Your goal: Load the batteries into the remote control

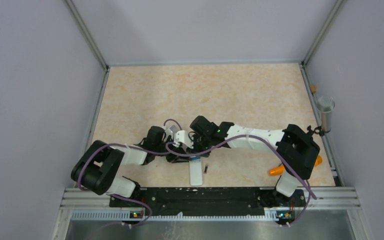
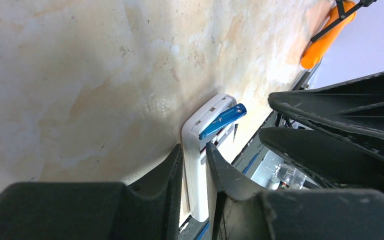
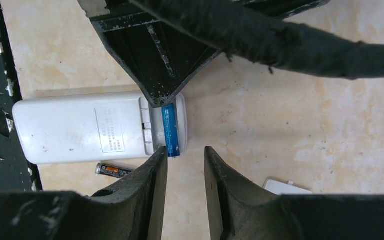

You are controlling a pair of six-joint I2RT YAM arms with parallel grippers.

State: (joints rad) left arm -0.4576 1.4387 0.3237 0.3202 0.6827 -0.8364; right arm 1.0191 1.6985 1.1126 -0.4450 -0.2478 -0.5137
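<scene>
My left jaws pinch the remote control point(image 3: 80, 127) on the desk point(image 3: 280, 115).
The blue battery point(image 3: 170, 130) lies across its open end, seemingly unseated; black battery point(image 3: 112, 170) alongside; right jaws narrowly apart, empty.

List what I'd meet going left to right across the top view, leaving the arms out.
remote control → black battery → orange tapered object → grey metal cylinder at the right edge
</scene>
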